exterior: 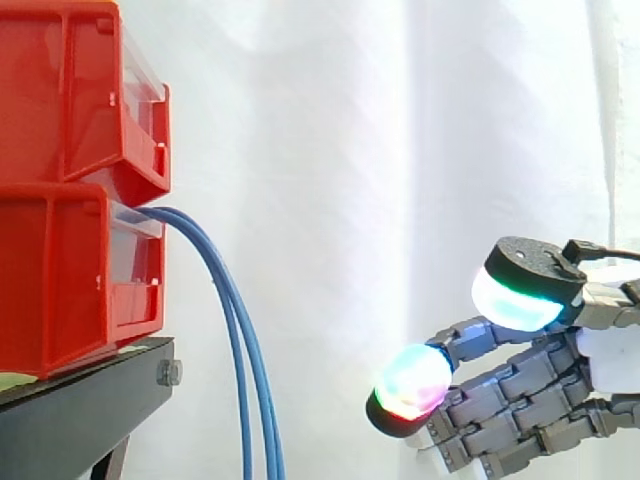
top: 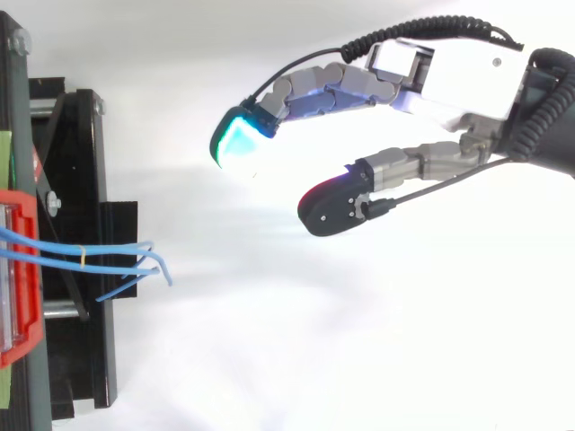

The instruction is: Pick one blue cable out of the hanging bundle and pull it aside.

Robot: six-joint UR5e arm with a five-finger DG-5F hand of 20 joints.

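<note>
Nearest the top camera, the hand [top: 449,76] is seen with its fingers spread and gently bent, the glowing pads [top: 238,135] held apart and nothing pinched between them. It is kept well apart from the blue cables [exterior: 240,330], so the step in hand is judged to be the approach; no cable is touched yet.

For the next move, the hand would need to be carried across to the bundle, one pad slipped between the strands, and a single cable pinched before it is drawn aside.

The cables are thin, smooth and bright blue. They are led out of the lower red bin [exterior: 80,270], bent over its front edge and left hanging close together beside the black stand [exterior: 90,400]. In the top view they are seen banded by a small yellowish tie [top: 83,256], below which they fan slightly.
</note>
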